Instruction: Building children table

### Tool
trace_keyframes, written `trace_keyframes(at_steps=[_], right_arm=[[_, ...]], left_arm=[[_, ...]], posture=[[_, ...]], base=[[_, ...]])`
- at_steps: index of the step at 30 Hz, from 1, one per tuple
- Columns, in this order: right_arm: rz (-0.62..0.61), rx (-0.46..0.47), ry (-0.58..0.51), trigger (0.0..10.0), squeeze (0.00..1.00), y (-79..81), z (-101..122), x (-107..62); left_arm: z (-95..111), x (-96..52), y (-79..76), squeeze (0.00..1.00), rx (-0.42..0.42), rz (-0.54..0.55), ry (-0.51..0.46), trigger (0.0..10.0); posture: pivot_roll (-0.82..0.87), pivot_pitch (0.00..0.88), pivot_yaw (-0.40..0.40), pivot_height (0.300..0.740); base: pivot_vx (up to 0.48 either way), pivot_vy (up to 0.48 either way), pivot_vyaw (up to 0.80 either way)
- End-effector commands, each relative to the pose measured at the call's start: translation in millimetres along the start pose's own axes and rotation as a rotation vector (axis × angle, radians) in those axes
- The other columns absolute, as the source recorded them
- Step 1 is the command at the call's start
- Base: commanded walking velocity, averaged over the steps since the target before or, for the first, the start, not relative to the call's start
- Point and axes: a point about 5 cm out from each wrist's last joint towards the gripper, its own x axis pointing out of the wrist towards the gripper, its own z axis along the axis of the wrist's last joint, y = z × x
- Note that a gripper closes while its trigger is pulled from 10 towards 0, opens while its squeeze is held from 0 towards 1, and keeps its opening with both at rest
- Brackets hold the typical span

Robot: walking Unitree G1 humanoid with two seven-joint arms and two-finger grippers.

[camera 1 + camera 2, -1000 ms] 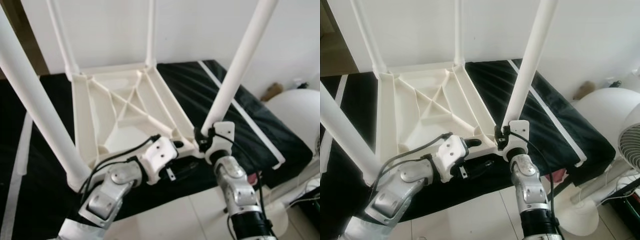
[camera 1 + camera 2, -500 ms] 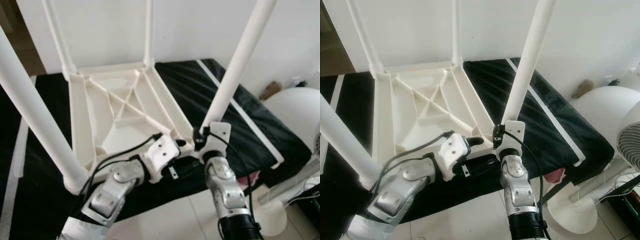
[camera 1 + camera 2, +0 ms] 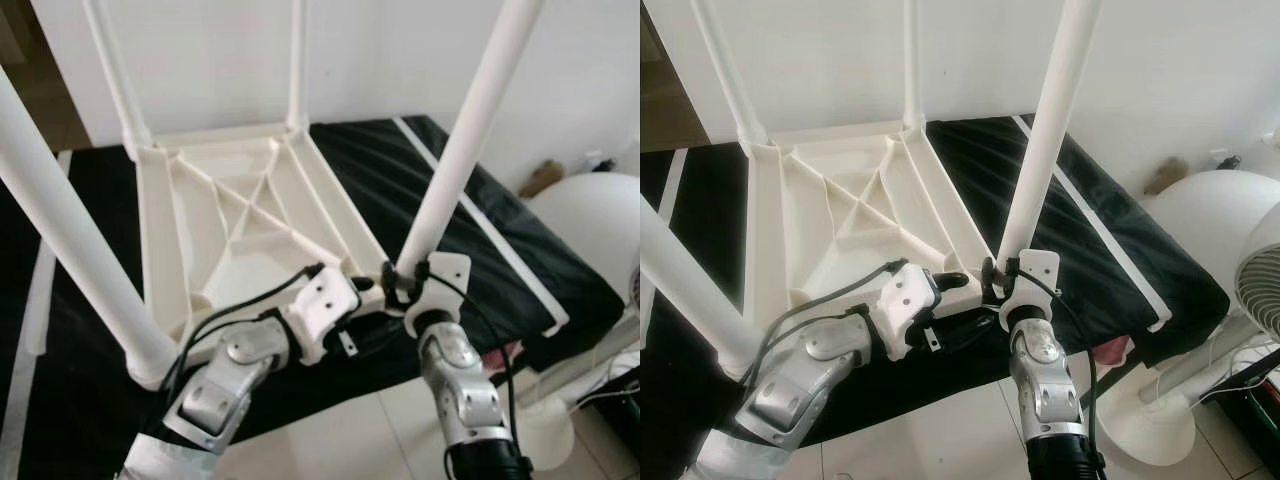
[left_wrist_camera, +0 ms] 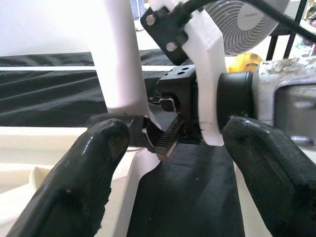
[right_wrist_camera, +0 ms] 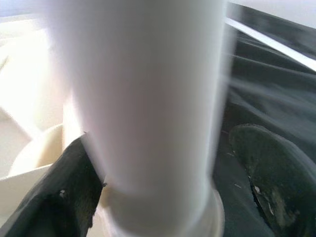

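Your upturned table top lies on black cloth; leg tops cut off. R gripper at near-right leg base, fingers straddling it, grip unclear; L gripper beside, open, empty.

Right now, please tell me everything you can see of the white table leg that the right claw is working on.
The white table leg is a smooth, round tube that looks like plastic. It stands at the near right corner of the upside-down white tabletop, leaning slightly, with its top out of frame. Its foot sits in a round socket at that corner. The right claw is at its base, one black finger against it and the other finger apart from it. The left claw is beside the same corner, open.
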Motion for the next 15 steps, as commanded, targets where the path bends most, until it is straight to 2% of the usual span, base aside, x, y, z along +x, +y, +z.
trace_keyframes(at_steps=[1, 7, 12, 15], right_arm=[[0.035, 0.001, -0.003, 10.0, 0.00, -4.6, 1.2, -2.9], [0.086, -0.011, -0.003, 10.0, 0.00, -12.1, 3.2, -3.3], [0.234, -0.074, -0.009, 10.0, 0.00, -12.1, 6.2, -4.3], [0.266, -0.102, -0.010, 10.0, 0.00, -15.5, 7.6, -3.3]], left_arm=[[0.8, -0.4, -0.5, 0.00, -0.008, -0.004, -0.001, 10.0], [1.0, -0.3, -0.2, 0.00, -0.011, -0.007, -0.001, 10.0], [1.7, 0.0, 1.3, 0.00, -0.010, -0.005, -0.001, 10.0], [1.4, -0.4, 1.4, 0.00, -0.010, -0.003, 0.001, 10.0]], posture=[[-0.04, 0.046, -0.043, 0.740], [-0.05, 0.047, -0.038, 0.740], [-0.05, 0.050, -0.036, 0.740], [-0.04, 0.052, -0.036, 0.740]], base=[[0.000, 0.000, 0.00], [0.000, 0.000, 0.00], [0.000, 0.000, 0.00], [0.000, 0.000, 0.00]])
